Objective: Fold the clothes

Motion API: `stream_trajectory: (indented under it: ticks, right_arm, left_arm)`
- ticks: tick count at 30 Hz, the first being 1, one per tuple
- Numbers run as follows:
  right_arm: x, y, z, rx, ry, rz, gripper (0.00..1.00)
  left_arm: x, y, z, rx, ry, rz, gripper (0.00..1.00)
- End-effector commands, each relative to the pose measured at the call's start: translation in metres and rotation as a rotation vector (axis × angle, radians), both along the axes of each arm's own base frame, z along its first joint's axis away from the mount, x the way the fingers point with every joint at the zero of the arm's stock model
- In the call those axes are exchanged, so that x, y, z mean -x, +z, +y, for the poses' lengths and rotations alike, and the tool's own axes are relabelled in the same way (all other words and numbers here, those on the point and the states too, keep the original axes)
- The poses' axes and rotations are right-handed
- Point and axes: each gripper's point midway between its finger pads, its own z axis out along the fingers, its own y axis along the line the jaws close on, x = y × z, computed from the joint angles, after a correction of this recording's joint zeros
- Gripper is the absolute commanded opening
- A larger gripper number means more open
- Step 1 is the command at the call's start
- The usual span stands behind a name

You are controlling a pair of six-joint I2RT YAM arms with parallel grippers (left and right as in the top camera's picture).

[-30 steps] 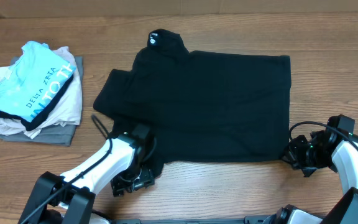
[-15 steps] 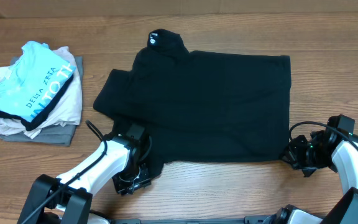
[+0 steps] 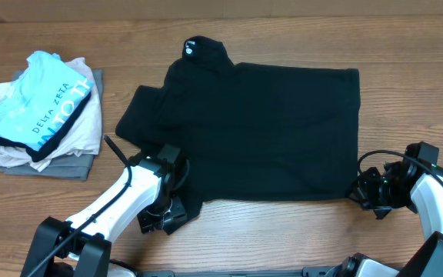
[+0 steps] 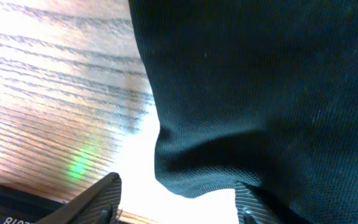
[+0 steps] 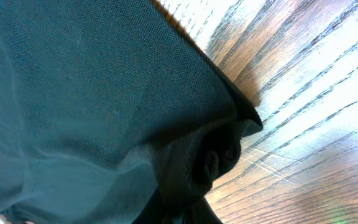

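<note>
Black shirt lay spread flat mid-tabletop, white neck label at far side, only a narrow gap from folded pile at left. Right gripper was clamped shut on shirt's near right corner, cloth bunched up in it. Left gripper sat at near left corner w/ jaws apart; cloth corner lay between fingers, not pinched yet. Prob. both near corners were wanted in hand so that edge lifts evenly & carries over; holding one side only would drag fabric askew.
</note>
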Motion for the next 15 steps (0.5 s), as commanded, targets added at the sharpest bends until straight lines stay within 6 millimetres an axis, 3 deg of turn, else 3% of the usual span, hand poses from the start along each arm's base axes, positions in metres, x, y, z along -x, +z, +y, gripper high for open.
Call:
stream_trajectory:
  ticks: [1,7,13,15]
  right_arm:
    - [-0.007,0.005,-0.004,0.012,0.004,-0.026,0.05]
    - [-0.006,0.005,-0.004,0.010,0.004,-0.024,0.05]
    - [-0.006,0.005,-0.004,0.010,0.004,-0.023,0.05]
    - [-0.006,0.005,-0.004,0.010,0.004,-0.023,0.05]
  left_arm:
    - [-0.008,0.000,0.004,-0.023,0.014,-0.030,0.64]
    - [0.003,-0.017,-0.004,0.031,0.061,-0.015,0.62]
    - [0.012,-0.027,-0.003,0.035,0.093,-0.008,0.16]
    - [0.012,-0.027,-0.003,0.035,0.092,-0.007,0.13]
